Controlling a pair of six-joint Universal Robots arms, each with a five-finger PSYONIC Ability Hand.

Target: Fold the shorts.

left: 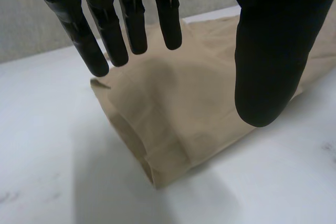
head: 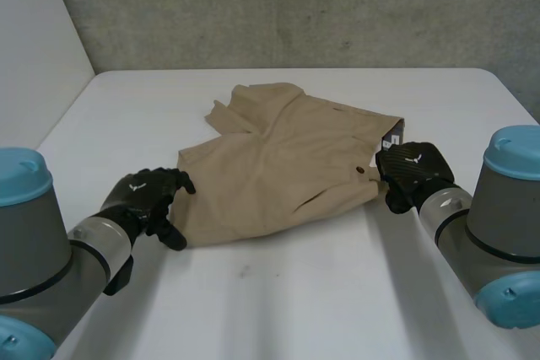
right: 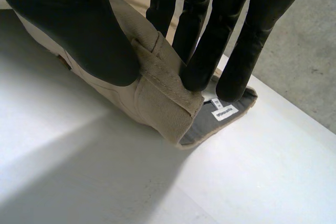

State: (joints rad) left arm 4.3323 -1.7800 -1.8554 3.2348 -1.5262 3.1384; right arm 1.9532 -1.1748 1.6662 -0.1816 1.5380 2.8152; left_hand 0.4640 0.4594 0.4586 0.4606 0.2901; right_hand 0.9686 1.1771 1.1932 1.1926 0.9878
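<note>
Tan shorts [head: 283,162] lie unfolded on the white table [head: 278,292], waistband toward my right arm and leg hems toward my left. My left hand [head: 145,200] hovers just off the leg hem [left: 152,145], fingers [left: 113,30] and thumb [left: 270,51] straight and spread with nothing between them. My right hand [head: 413,173] is at the waistband end [right: 165,95]; its thumb [right: 79,30] and fingers [right: 210,51] pinch the waistband, whose dark inner lining and white label [right: 224,113] show beside the fingertips.
A grey concrete wall [head: 287,6] stands behind the table's far edge. Bare white tabletop stretches in front of the shorts and on both sides.
</note>
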